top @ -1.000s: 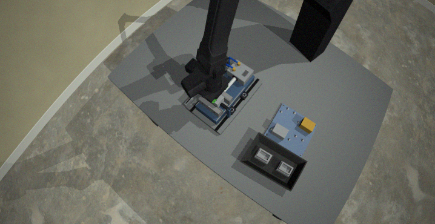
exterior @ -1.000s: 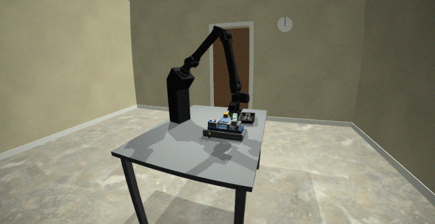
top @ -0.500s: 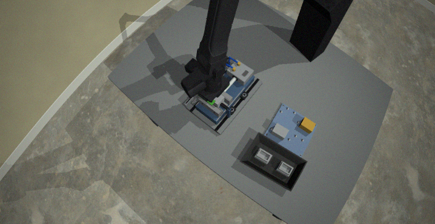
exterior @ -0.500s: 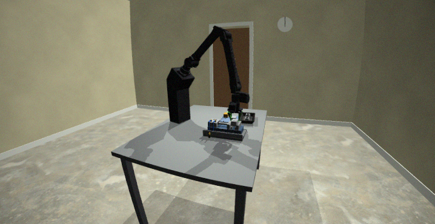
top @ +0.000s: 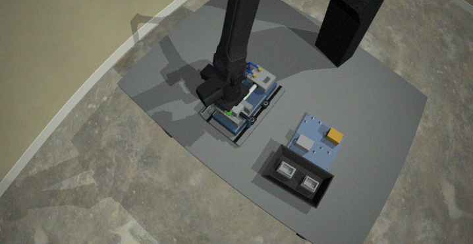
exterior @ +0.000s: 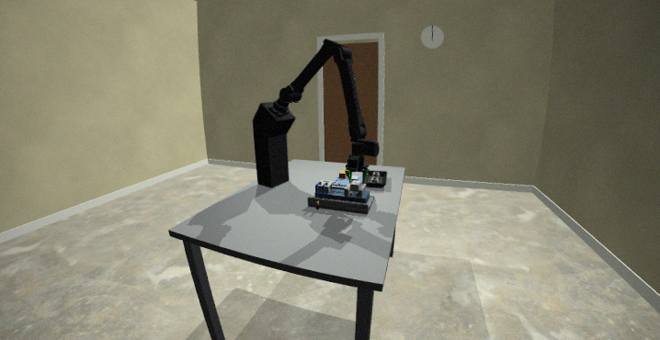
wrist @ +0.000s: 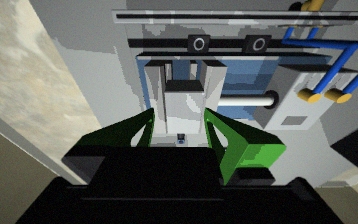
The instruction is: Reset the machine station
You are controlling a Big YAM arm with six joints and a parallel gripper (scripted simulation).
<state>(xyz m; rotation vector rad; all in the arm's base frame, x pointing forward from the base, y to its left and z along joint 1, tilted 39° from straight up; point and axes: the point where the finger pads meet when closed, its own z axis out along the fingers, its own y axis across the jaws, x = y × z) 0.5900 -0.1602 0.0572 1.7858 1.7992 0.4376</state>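
Note:
A gray aluminum blank (wrist: pixel 182 106) (top: pixel 243 105) lies in the blue vise, between the fixed jaw (wrist: pixel 153 90) and the moving jaw (wrist: pixel 215 85). In the wrist view it looks close against the fixed jaw; the work stop is hidden. My gripper (wrist: pixel 179 112) hangs right over the blank's near end, and its green fingers stand open with a gap on each side of the block. In the overhead view the gripper (top: pixel 228 109) covers that end of the vise. Two finished parts (top: pixel 286 169) (top: pixel 310 183) lie pocket up in the black tray (top: pixel 297 175). A gray blank (top: pixel 304 142) and a brass blank (top: pixel 334 136) lie on the infeed plate (top: pixel 315 141).
The hose-end block (top: pixel 264 78) with blue hoses (wrist: pixel 330 65) and a white rod (wrist: pixel 245 101) stands beside my fingers. The arm's black base column (top: pixel 350 17) stands at the back of the table. The tray and the plate sit side by side to the right of the vise.

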